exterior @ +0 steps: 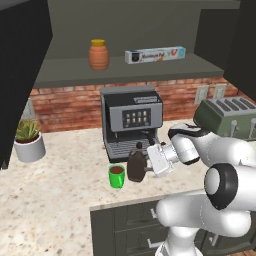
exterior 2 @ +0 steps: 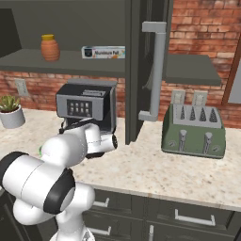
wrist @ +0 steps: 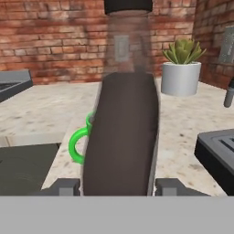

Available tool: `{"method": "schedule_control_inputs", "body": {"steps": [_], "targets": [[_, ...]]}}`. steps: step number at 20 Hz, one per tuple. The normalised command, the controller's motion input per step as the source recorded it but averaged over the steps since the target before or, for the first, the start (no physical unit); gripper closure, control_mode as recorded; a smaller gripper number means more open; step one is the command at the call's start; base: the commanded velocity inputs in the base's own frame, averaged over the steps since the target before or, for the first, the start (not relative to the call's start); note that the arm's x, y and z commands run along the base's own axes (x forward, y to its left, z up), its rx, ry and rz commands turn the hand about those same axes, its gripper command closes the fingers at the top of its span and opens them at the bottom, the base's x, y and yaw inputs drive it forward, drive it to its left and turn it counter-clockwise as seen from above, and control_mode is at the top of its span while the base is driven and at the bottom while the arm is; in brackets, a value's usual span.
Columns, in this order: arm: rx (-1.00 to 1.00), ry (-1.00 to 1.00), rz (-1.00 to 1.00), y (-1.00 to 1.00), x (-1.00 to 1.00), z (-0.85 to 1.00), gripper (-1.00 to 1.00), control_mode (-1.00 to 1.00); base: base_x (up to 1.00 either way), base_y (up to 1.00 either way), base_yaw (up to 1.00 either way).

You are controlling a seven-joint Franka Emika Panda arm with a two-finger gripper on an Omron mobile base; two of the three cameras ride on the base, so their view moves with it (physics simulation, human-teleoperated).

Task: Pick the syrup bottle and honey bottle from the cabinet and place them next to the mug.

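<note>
Fingers set either side of the syrup bottle, one dark tip at each flank, close against it; cannot tell whether gripping or just let go. Syrup bottle upright on the counter, just beside the mug, in front of the coffee machine. Judged: first bottle as good as placed, pending release. Farther back, honey bottle on the cabinet shelf, untouched, with a foil box beside it. Left to do: let go, reach up, fetch the honey bottle, set it by the mug too.
</note>
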Motion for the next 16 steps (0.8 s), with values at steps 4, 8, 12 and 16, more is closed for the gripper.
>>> {"method": "schedule_control_inputs", "body": {"steps": [4,8,12,16], "targets": [[0.0,0.02,0.0,0.0,0.0,0.0,-1.0,-1.0,0.0,0.0,0.0],[0.0,0.0,0.0,0.0,0.0,0.0,-1.0,-1.0,0.0,0.0,0.0],[0.0,0.0,-0.02,0.0,0.0,0.02,-1.0,-1.0,0.0,0.0,0.0],[0.01,0.0,-0.1,-0.09,-0.26,0.22,-1.0,-1.0,0.0,0.0,0.0]]}}
